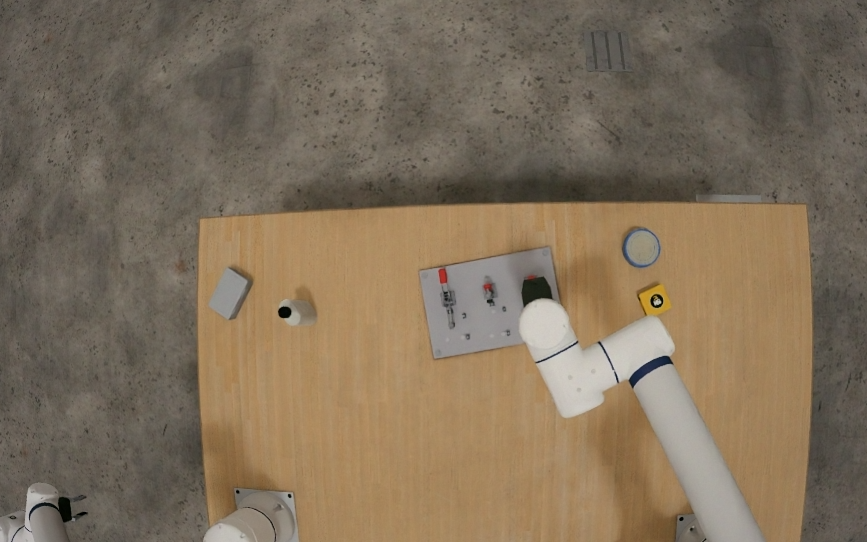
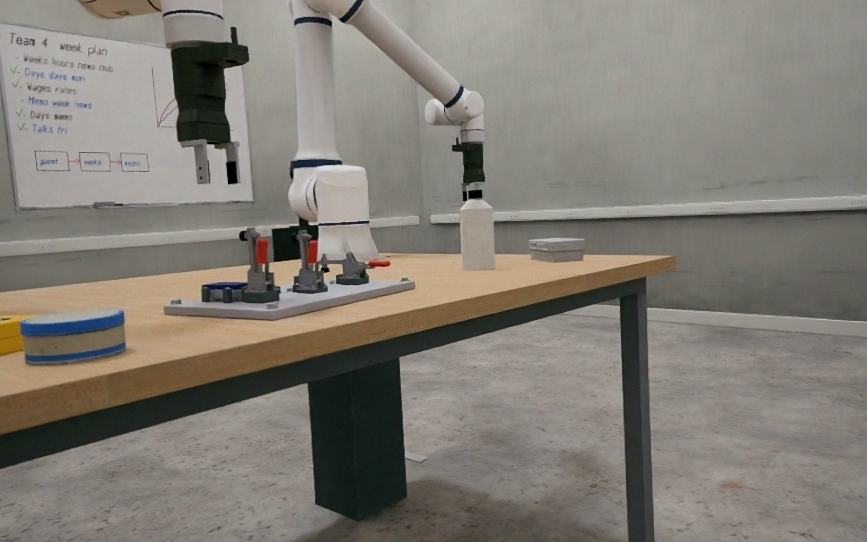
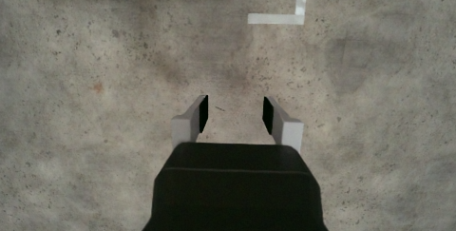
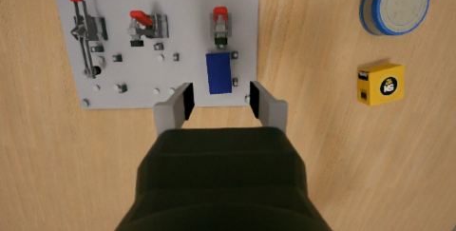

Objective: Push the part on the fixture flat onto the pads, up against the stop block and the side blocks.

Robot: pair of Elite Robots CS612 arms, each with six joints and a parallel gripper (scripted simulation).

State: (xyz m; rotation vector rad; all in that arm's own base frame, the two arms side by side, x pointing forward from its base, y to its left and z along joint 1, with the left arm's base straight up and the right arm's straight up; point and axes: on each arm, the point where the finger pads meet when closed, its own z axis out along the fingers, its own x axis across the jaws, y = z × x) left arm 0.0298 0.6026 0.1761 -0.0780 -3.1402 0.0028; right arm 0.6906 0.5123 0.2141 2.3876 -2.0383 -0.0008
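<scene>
Blue and slim, the part [image 2: 223,286] [image 4: 218,73] hid its pads; the right gripper [image 2: 218,181] [image 4: 221,93] hung above, fingers spread, holding nothing. The left gripper [image 1: 83,507] [image 3: 236,107] stood open.

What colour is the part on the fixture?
Dark blue part; the right wrist view shows it best.
</scene>
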